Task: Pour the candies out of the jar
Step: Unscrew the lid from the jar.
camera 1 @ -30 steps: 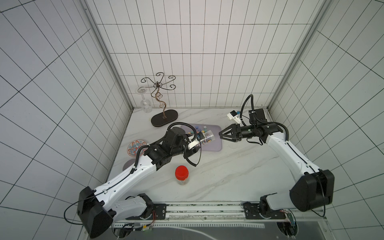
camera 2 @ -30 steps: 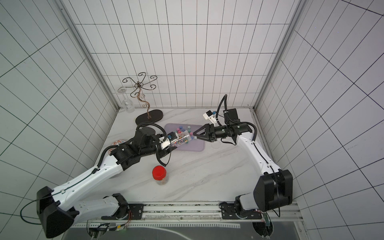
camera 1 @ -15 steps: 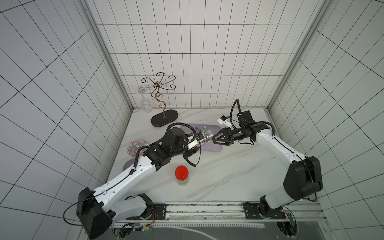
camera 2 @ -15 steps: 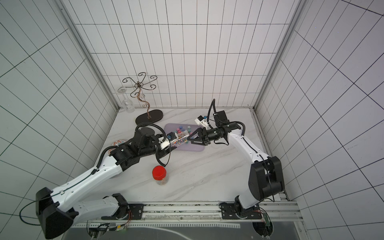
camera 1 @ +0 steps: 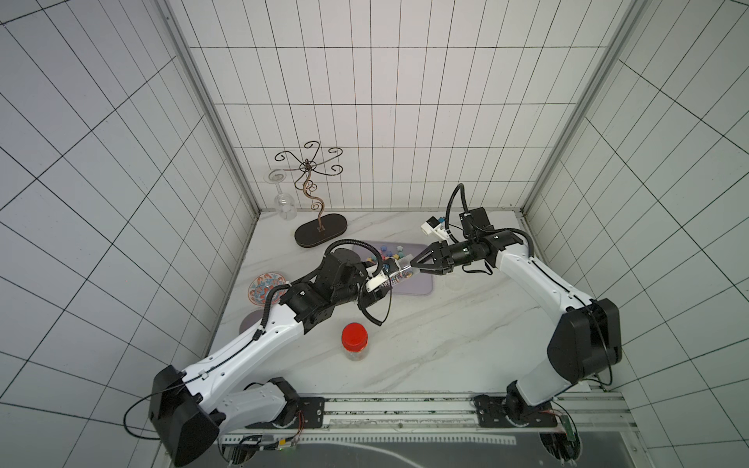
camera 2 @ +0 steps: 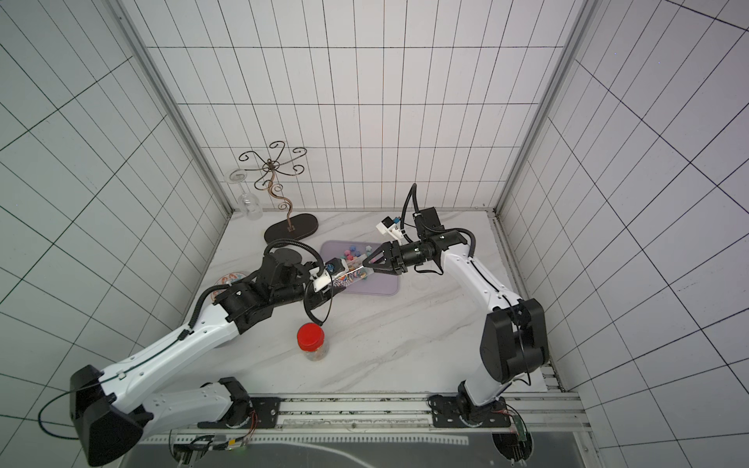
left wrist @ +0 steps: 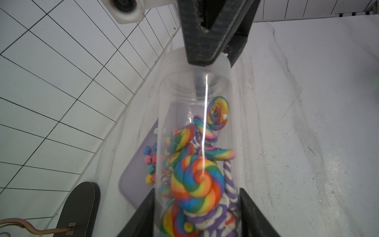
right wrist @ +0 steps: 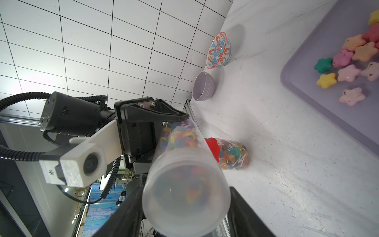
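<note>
Left gripper (left wrist: 196, 213) is clamped on the body of the clear jar (left wrist: 196, 127) and holds it nearly level above the near side of the tray (camera 2: 381, 287). The jar's capped end points toward the right arm. Right gripper (right wrist: 185, 186) has its jaws astride the translucent lid (right wrist: 185, 190); whether they press on it cannot be determined.

Status, judged from the layout:
- Done: star candies (right wrist: 348, 72) lie loose on the tray.
- Outstanding: the held jar is capped, with the swirl lollipops (left wrist: 198, 182) inside. The lid must come off before tipping.
- Outstanding: the red-lidded jar (camera 1: 354, 338) stands capped and full, well apart from the tray on the robot-base side.

Inventory:
- Jars: two, both lidded.
- Tray: one.
- Star candies: at least ten in the right wrist view; the frame edge cuts off more.
- Swirl lollipops: several, too packed to count.
- Bowls: two, the patterned bowl (right wrist: 218, 50) and the purple bowl (right wrist: 203, 86), beyond the tray's left end.
- Stand (camera 1: 320, 233): one, behind the tray, carrying one wine glass (camera 1: 283, 198).
</note>
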Controlling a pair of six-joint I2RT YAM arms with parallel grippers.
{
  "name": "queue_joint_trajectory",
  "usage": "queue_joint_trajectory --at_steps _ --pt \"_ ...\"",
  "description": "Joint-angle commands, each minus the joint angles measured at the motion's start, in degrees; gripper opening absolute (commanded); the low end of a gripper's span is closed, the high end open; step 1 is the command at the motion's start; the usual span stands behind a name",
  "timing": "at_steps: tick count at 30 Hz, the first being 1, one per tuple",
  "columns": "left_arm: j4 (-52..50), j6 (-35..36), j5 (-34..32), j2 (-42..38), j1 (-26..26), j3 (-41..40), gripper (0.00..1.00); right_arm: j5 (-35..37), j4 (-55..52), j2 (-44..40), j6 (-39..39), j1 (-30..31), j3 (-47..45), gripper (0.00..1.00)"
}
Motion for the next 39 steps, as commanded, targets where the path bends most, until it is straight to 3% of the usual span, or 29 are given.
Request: queue_joint_trajectory --at_steps 1,12,25,39 --pt "2.5 0.0 1.2 -0.5 -0.2 0.1 0.29 -1.7 -1.3 0.8 -1.7 0.7 5.9 0.64" --pt "2.3 0.0 1.5 -0.6 -0.2 0.1 0.29 -0.4 -2.2 1.4 -2.9 0.7 7.4 0.70" --pt "2.3 0.0 1.3 -0.7 -0.3 0.1 0.29 0.5 -4.4 1.2 -4.6 -0.2 8.7 0.65" --pt "2.3 -0.1 1.4 -0.6 -0.3 0.1 0.29 1.5 -5.2 0.3 -5.3 -1.4 8.8 0.68"
